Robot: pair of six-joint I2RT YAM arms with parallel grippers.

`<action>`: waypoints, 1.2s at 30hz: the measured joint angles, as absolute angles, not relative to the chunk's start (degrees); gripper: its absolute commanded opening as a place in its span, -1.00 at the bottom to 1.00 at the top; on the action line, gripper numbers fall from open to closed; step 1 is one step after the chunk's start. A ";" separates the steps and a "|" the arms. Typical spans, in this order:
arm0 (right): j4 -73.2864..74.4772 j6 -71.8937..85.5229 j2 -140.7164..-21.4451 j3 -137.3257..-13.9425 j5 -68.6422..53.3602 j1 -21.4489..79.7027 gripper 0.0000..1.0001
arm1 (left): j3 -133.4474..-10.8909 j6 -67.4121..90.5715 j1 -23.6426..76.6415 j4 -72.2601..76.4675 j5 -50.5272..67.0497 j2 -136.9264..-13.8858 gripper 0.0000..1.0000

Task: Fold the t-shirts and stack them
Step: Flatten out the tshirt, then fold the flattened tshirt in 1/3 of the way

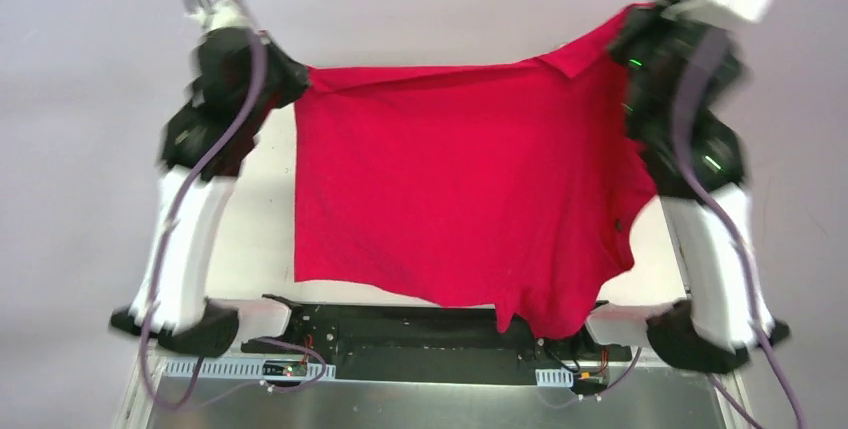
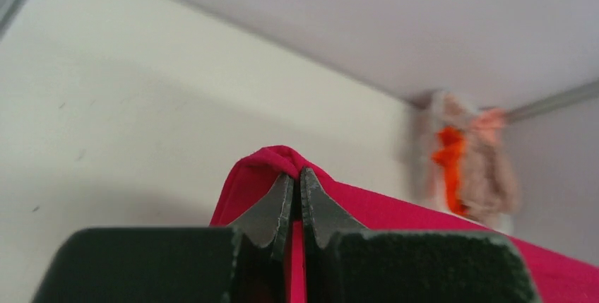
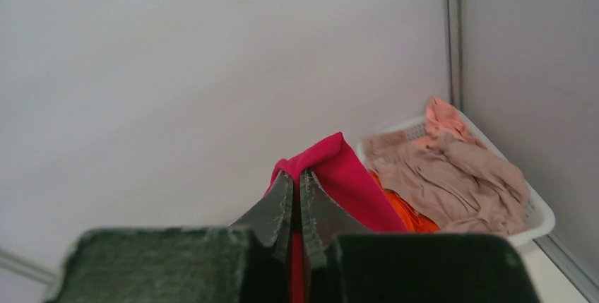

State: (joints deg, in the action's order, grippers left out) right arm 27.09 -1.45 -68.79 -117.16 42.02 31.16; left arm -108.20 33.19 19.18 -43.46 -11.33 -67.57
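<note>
The crimson red t-shirt (image 1: 460, 189) hangs stretched in the air between both arms, high above the table, its lower edge draping near the arm bases. My left gripper (image 1: 300, 81) is shut on its left corner; the pinched cloth bunches over the closed jaws in the left wrist view (image 2: 297, 174). My right gripper (image 1: 628, 24) is shut on its right corner, with red cloth (image 3: 339, 162) between the jaws in the right wrist view (image 3: 297, 174). The orange t-shirt (image 3: 402, 211) and pinkish-beige t-shirts (image 3: 452, 176) lie crumpled in the basket.
A white plastic basket (image 3: 540, 218) stands in the far right corner by the wall; it also shows blurred in the left wrist view (image 2: 466, 162). The white table (image 1: 268, 219) lies under the shirt. Grey walls stand behind.
</note>
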 measured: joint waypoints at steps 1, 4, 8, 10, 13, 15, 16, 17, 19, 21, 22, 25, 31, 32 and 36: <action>25.76 -1.76 -72.12 -115.11 42.72 29.52 -1.00 | -106.76 33.17 18.52 -43.20 -13.32 -70.94 -1.00; 23.64 0.10 -83.22 -110.21 41.43 24.18 -1.00 | -103.53 33.17 15.22 -42.02 -16.67 -83.07 -1.00; 22.11 2.52 -100.16 -106.00 35.94 19.35 -1.00 | -103.90 32.23 10.07 -40.14 -17.89 -103.04 -1.00; 22.11 3.25 -110.06 -107.26 33.21 18.13 -1.00 | -108.22 30.55 8.38 -39.48 -18.22 -114.76 -1.00; 23.97 4.32 -124.66 -115.28 30.04 17.41 -1.00 | -115.35 28.36 7.03 -38.57 -18.33 -128.51 -1.00; 25.54 5.17 -133.21 -122.61 28.14 17.32 -1.00 | -120.22 26.52 6.76 -38.68 -18.52 -135.90 -1.00; 25.87 5.43 -135.66 -124.79 27.55 17.34 -1.00 | -121.60 25.98 6.72 -38.35 -18.52 -137.91 -1.00; 26.46 5.72 -138.06 -126.96 27.14 17.34 -1.00 | -123.50 25.34 6.70 -38.41 -18.50 -140.27 -1.00; 26.83 6.15 -140.27 -128.55 26.41 17.39 -1.00 | -125.51 24.23 6.66 -38.37 -18.63 -141.40 -1.00; 27.14 6.68 -140.38 -128.57 25.96 17.39 -1.00 | -127.17 23.49 6.63 -37.95 -18.61 -141.45 -1.00; 26.74 6.94 -140.27 -128.57 25.87 17.39 -1.00 | -127.81 23.31 6.63 -37.63 -18.57 -141.45 -1.00; 25.58 7.86 -139.98 -128.44 25.56 17.32 -1.00 | -128.88 23.05 6.35 -36.12 -18.37 -141.45 -1.00; 27.83 11.05 -136.94 -123.09 25.06 17.28 -1.00 | -128.88 22.61 4.84 -35.79 -17.26 -141.45 -1.00; 29.02 11.73 -135.61 -121.36 24.88 17.28 -1.00 | -128.88 22.48 4.71 -35.81 -17.04 -141.45 -1.00; 32.82 14.55 -129.03 -114.74 23.90 17.30 -1.00 | -128.38 21.63 4.12 -35.81 -16.32 -141.43 -1.00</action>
